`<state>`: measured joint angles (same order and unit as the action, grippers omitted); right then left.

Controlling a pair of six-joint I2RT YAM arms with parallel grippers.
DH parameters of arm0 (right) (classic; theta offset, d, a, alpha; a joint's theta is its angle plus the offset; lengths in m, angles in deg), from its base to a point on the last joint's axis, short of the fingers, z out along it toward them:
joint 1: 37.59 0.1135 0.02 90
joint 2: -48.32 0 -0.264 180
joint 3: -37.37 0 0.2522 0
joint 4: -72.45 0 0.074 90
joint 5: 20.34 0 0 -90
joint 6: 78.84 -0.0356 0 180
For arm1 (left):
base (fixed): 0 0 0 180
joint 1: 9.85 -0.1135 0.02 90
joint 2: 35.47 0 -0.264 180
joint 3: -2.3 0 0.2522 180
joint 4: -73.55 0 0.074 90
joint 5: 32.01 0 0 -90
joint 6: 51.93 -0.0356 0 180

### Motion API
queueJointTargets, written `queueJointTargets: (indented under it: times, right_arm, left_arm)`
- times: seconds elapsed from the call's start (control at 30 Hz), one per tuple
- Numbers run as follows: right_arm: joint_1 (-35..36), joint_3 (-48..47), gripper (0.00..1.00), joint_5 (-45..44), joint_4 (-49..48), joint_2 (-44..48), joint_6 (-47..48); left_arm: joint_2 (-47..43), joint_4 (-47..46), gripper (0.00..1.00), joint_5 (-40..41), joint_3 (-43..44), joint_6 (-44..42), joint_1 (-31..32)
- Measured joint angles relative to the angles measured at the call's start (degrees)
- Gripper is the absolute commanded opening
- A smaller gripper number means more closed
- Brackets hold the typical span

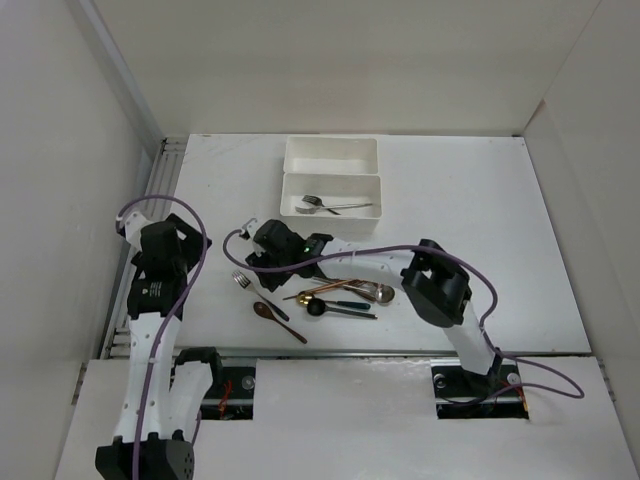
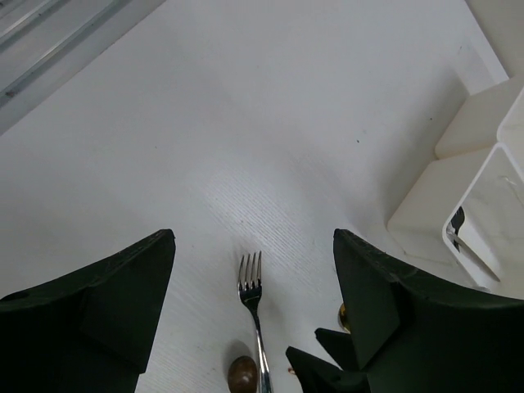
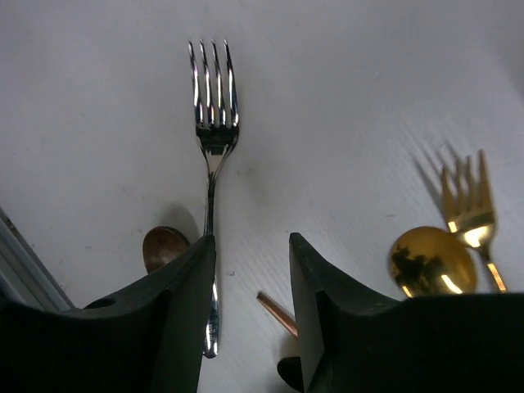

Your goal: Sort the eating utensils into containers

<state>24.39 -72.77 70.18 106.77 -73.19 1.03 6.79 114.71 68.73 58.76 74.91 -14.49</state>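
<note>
White table (image 1: 480, 200) below; our right gripper (image 3: 252, 241) gapes over the fork (image 3: 214, 123) handle, apparently not touching it. Left gripper (image 2: 254, 236) hangs wide open. Next we must centre and pinch.

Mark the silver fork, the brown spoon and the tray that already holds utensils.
silver fork (image 3: 214, 131), right wrist view, at the base of its tines.
brown spoon (image 1: 263, 309), top external view, on its bowl.
tray holding utensils (image 1: 335, 187), top external view, on a bare part of its floor.
</note>
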Motion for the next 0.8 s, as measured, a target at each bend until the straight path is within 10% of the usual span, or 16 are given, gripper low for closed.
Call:
queueJointTargets:
  times: [0.8]
  right_arm:
    - [5.3, -13.7, 0.36, -14.4, 6.9, -13.5, -10.1]
  left_arm:
    - [-3.8, 3.7, 0.76, 3.0, 2.1, 0.1, -0.3]
